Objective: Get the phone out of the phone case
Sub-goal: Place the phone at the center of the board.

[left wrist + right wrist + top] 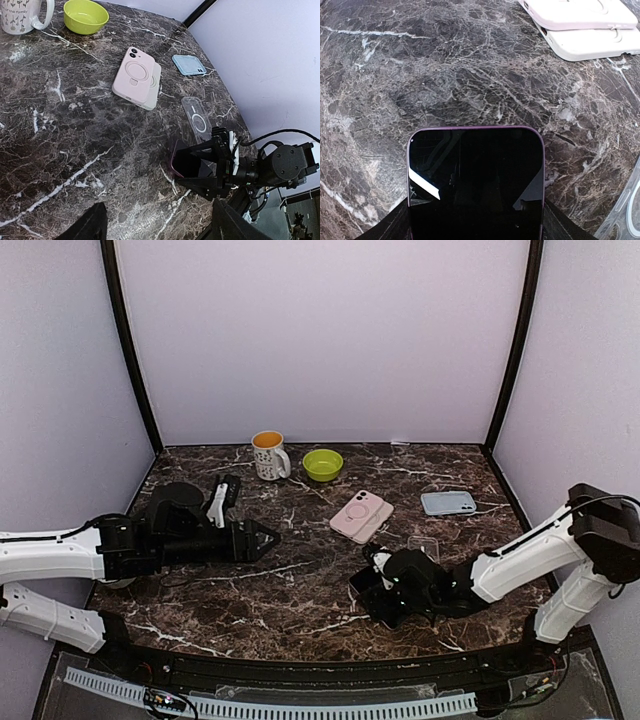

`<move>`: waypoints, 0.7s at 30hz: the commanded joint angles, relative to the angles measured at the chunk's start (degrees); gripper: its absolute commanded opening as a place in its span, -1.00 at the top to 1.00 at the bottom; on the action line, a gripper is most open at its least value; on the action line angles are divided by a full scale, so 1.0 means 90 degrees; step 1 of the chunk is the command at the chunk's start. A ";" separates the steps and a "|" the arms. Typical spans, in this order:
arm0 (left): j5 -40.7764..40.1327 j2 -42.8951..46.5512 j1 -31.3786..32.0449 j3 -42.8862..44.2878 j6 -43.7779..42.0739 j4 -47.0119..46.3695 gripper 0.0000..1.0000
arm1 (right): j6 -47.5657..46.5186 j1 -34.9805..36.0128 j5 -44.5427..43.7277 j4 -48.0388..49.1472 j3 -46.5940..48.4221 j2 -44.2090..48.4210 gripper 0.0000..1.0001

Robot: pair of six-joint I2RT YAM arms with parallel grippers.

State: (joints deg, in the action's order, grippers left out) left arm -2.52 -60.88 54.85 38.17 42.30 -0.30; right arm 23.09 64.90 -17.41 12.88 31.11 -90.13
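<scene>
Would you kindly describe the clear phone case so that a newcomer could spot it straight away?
On the dark marble table, find the right gripper holding a dark-screened phone. The clear phone case lies flat just beyond it. Unlike the pink case and blue case farther back, it is see-through, with a white ring.
</scene>
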 commanded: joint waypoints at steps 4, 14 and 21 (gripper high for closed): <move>-0.0098 -0.0193 0.0001 -0.0055 -0.0545 -0.0063 -0.50 | 0.0280 0.0030 -0.0301 0.0616 -0.0264 0.0237 -0.66; -0.0633 -0.1164 -0.0001 0.0554 -0.2056 -0.0019 -0.62 | 0.0299 0.0031 -0.0717 0.0254 -0.0203 0.0947 -0.91; -0.0806 -0.3092 -0.0023 0.2358 -0.3502 0.0806 -0.97 | 0.0582 -0.0137 -0.1766 -0.1210 0.0157 0.2113 -0.97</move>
State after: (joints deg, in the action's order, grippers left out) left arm -8.54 -81.87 54.85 51.77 20.34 3.05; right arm 25.89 64.73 -26.20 10.22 29.56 -75.64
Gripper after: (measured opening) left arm 0.967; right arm 0.986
